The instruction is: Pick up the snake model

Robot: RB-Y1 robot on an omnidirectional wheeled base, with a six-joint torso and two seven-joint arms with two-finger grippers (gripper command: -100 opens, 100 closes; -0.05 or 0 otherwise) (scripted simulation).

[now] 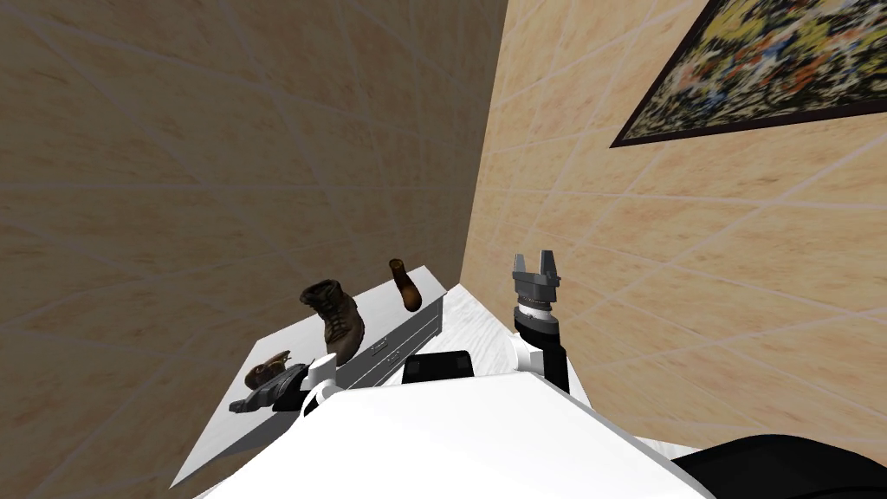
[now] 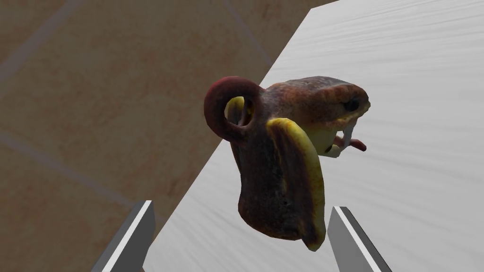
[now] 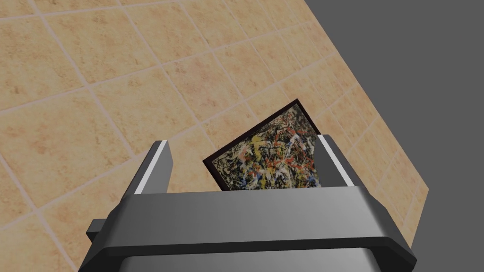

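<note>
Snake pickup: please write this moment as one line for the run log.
left jaws: open, flanking snake, not yet shut | snake: on white top, near its edge | right jaws: open, raised

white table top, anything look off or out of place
Nothing is spilled or toppled. The brown, yellow-bellied snake model sits near the white table's wall-side edge, between the open left gripper's fingers. A brown lace-up boot stands nearby.
</note>
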